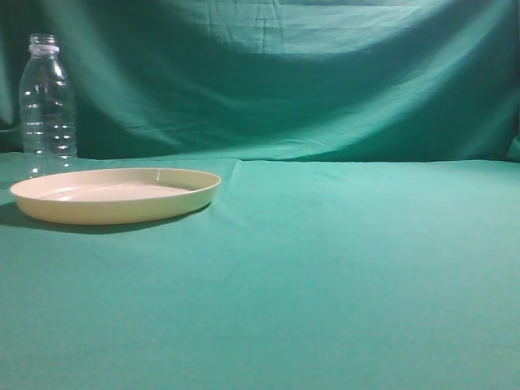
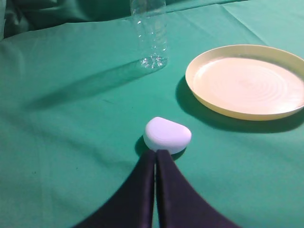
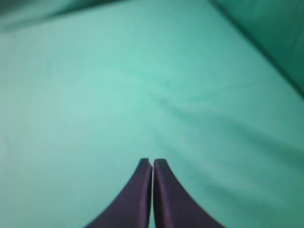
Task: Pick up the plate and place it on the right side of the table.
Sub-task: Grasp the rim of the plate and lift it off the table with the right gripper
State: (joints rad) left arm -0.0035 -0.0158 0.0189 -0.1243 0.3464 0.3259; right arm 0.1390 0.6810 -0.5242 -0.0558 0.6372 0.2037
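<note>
The pale cream-yellow plate [image 1: 114, 195] lies flat on the left part of the teal table [image 1: 341, 268], empty. In the left wrist view the plate [image 2: 247, 80] is ahead and to the right of my left gripper [image 2: 156, 152], well apart from it. The left gripper is shut, with its dark fingers pressed together. My right gripper [image 3: 152, 162] is also shut and empty, over bare green cloth [image 3: 118, 85]. The right wrist view does not show the plate. Neither gripper shows in the exterior view.
A clear plastic bottle [image 1: 47, 106] stands upright just behind the plate's left end; it also shows in the left wrist view [image 2: 151, 33]. A small white rounded object [image 2: 167, 134] lies on the cloth just beyond the left fingertips. A green backdrop [image 1: 284, 73] closes the far side.
</note>
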